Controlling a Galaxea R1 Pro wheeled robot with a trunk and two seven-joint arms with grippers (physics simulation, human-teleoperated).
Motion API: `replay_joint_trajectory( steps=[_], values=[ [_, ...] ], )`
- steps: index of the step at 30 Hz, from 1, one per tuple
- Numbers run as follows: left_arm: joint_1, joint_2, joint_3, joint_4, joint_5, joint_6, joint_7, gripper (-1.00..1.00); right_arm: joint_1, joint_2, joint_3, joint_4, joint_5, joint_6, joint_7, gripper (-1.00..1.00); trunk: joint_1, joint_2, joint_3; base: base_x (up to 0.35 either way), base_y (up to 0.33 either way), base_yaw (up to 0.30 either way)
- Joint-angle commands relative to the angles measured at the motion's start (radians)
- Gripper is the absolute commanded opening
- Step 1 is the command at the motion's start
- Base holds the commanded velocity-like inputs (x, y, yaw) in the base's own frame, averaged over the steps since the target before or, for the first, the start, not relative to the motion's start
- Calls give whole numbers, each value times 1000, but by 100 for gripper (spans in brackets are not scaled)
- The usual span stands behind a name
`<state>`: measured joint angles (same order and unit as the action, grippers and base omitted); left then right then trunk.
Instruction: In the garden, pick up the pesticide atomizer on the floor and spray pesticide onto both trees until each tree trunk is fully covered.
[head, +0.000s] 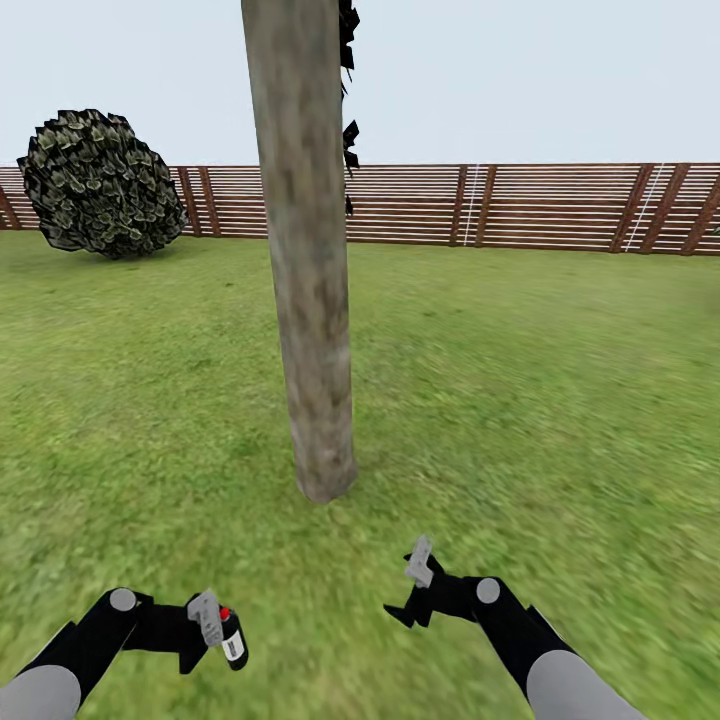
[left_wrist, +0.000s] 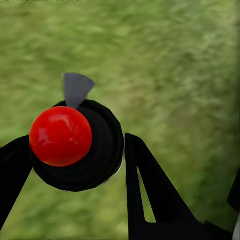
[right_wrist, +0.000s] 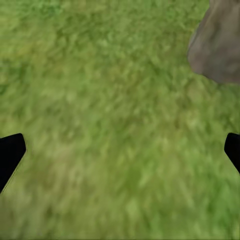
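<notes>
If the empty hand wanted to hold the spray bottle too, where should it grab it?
Probably around the dark body of the pesticide atomizer, below the red top, coming in from the right. The left gripper already holds it from the left side, nearly upright, and the red top should stay free for spraying. The right gripper is open.

No readable text, label or number shows anywhere

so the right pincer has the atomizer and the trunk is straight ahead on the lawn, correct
Not quite: the left pincer holds the atomizer, not the right one. The head view shows the bottle with its red top at the left pincer, while the right pincer is open with nothing in it. The left wrist view shows the red top up close. The trunk does stand straight ahead on the lawn.
</notes>
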<state>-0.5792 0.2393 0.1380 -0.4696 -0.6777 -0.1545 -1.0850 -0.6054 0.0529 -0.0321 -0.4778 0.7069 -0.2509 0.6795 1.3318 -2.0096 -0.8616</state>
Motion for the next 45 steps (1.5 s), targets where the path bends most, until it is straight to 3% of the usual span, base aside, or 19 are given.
replay_joint_trajectory(
  steps=[1,3,8,9,14,16,19,27,31,38,45],
  values=[
    [-1,-4,8,-1,-11,-10,-4,-100,0,11,-3,-1,10,-5,10,100,0,0,-1,0,0,0],
    [-1,-10,7,-1,-12,-10,-4,-100,0,17,-3,-1,11,-6,18,100,0,0,-1,0,0,0],
    [-3,-35,-6,-2,-53,-7,-4,-100,0,33,6,0,12,-6,28,100,0,0,-1,0,0,0],
    [-3,-37,-7,-2,-56,-7,-4,-100,0,34,11,0,12,-6,29,-100,0,0,-1,0,0,0],
    [-4,-54,-11,-3,-64,-8,-3,-100,0,39,77,-1,11,-5,29,-100,0,0,-1,0,0,0],
    [-4,-76,-13,-3,-70,-8,-3,-100,0,57,106,-2,10,-5,29,-100,0,0,-1,0,0,0],
    [-4,-106,-14,-2,-85,-8,-3,-100,0,85,116,-2,10,-5,29,-100,0,0,-1,0,0,0],
    [-4,-144,-14,-4,-142,-8,-1,-100,0,122,119,-2,11,-5,52,-100,0,0,-1,0,0,0],
    [-4,-163,-14,-7,-168,-7,2,-100,0,122,119,-5,11,-5,78,-100,0,0,-1,0,0,0],
    [-4,-187,-15,-17,-180,-7,3,-100,0,122,120,-7,11,-6,84,-100,0,0,-1,0,0,0],
    [-28,-198,-14,-18,-209,-5,4,-100,0,122,120,-7,11,-7,98,-100,0,0,-1,0,0,0]
  ],
)
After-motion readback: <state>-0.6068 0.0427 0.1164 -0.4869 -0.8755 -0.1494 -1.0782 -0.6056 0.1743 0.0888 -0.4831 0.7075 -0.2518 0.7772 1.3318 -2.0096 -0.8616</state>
